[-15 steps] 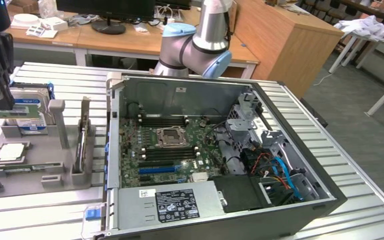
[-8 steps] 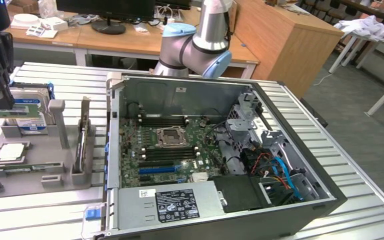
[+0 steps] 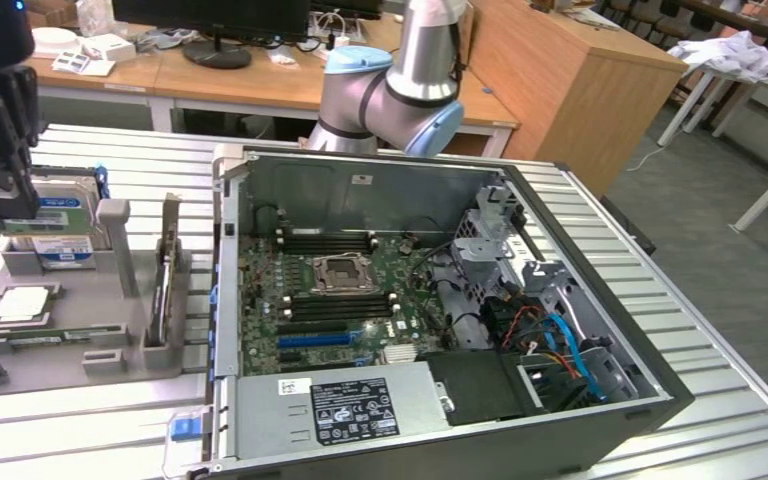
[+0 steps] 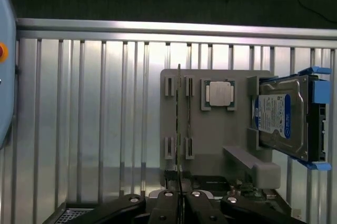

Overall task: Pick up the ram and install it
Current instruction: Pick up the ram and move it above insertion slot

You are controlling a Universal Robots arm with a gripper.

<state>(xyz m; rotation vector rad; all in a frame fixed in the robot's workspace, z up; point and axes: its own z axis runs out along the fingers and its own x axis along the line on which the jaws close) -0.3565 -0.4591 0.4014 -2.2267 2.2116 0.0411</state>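
You are looking at one long, thin green circuit-board ram stick [image 4: 179,113]. The black fingers [image 4: 160,211] are pinching it shut, holding it above one grey plastic fixture tray [image 4: 210,153] near the tabletop's edge on the exterior view's left. On that tray, one square silver processor chip [image 4: 218,93] and one silver hard drive with blue rails [image 4: 281,121] are sitting. One open black computer case [image 3: 357,185] is lying mid-tabletop. The ribbed aluminium tabletop [image 3: 91,440] is standing among wooden office desks [image 3: 558,90].
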